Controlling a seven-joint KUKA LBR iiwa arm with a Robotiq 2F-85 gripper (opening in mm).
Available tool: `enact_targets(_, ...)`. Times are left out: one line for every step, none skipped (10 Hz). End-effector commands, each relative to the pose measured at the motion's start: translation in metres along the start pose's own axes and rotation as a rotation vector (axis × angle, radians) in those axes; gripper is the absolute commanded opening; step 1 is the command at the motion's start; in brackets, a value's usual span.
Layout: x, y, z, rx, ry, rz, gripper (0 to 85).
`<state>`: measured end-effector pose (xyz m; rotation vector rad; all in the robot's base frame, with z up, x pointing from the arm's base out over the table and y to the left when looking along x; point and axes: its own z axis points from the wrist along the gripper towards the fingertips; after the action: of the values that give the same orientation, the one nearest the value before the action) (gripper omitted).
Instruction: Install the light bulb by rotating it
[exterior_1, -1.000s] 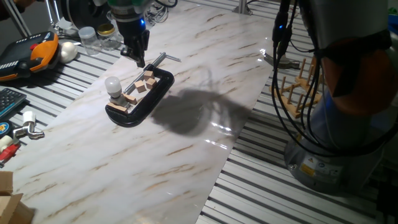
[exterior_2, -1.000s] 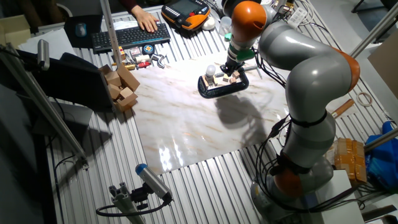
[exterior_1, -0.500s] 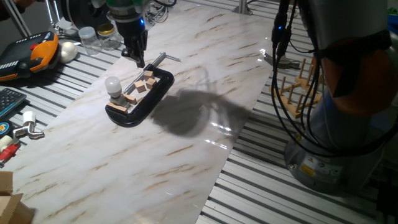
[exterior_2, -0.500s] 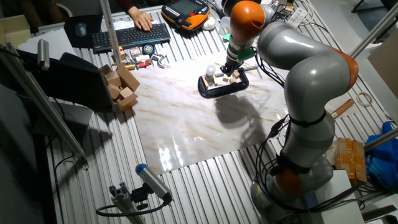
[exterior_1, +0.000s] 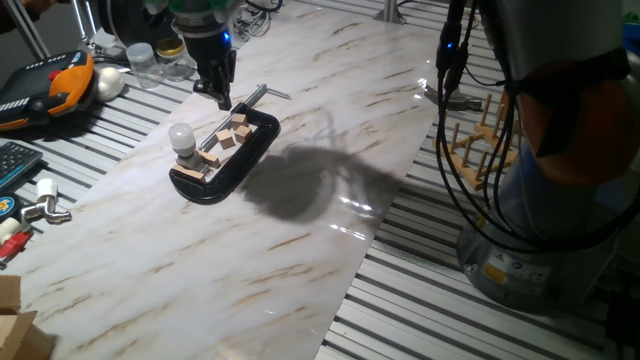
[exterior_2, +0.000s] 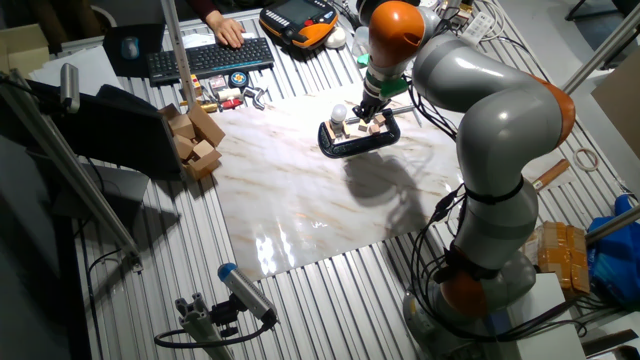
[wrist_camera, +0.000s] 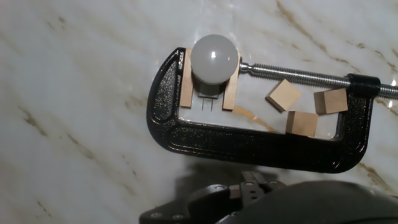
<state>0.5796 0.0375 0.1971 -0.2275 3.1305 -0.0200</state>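
- The gripper (exterior_1: 222, 97) hung above the screw end of the black clamp (exterior_1: 228, 160), off to one side of the light bulb (exterior_1: 180, 137) and not touching it. It held nothing; its jaws stood together, though the hand view showed only a dark blur of the fingers at its lower edge.
- The light bulb (wrist_camera: 214, 58) stood upright on the marble desk (exterior_1: 300, 220), its grey base seated between two thin wooden slats (wrist_camera: 231, 84) that the clamp pressed together at its closed end.
- To do the approach well, I judged the gripper should centre over the round top of the bulb, come straight down, and close on the widest part of the globe with light pressure, since frosted glass is slippery and fragile.
- The turning would best be made about the bulb's own upright axis, in short twists with a regrasp between them, so the base does not cross-thread or tilt.
- The clamp served as the only holder here: inside its frame (wrist_camera: 261, 146) lay the bulb with its slats at one end, and three loose wooden blocks (wrist_camera: 303, 123) beside the threaded screw (wrist_camera: 292, 73) at the other.
- Those blocks lay well clear of the bulb, so they seemed unlikely to hinder the descent.
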Motion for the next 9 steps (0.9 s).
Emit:
enact_targets(0.0004, 0.0003, -0.0001, 0.004, 0.002, 0.008, 0.0)
enact_targets(0.0006, 0.0005, -0.0001, 0.005, 0.004, 0.014, 0.0)
enact_targets(0.0007, 0.0013, 0.0005, 0.002, 0.004, 0.022, 0.0)
enact_targets(0.0008, 0.0023, 0.0013, 0.015, 0.001, 0.023, 0.0)
enact_targets(0.0007, 0.0026, 0.0015, 0.015, -0.001, 0.026, 0.0)
enact_targets(0.0005, 0.0026, 0.0016, 0.014, -0.001, 0.028, 0.0)
enact_targets(0.0005, 0.0025, 0.0015, 0.012, -0.001, 0.031, 0.0)
enact_targets(0.0006, 0.0023, 0.0016, 0.014, 0.000, 0.034, 0.0)
enact_targets(0.0006, 0.0022, 0.0016, 0.010, 0.002, 0.034, 0.0)
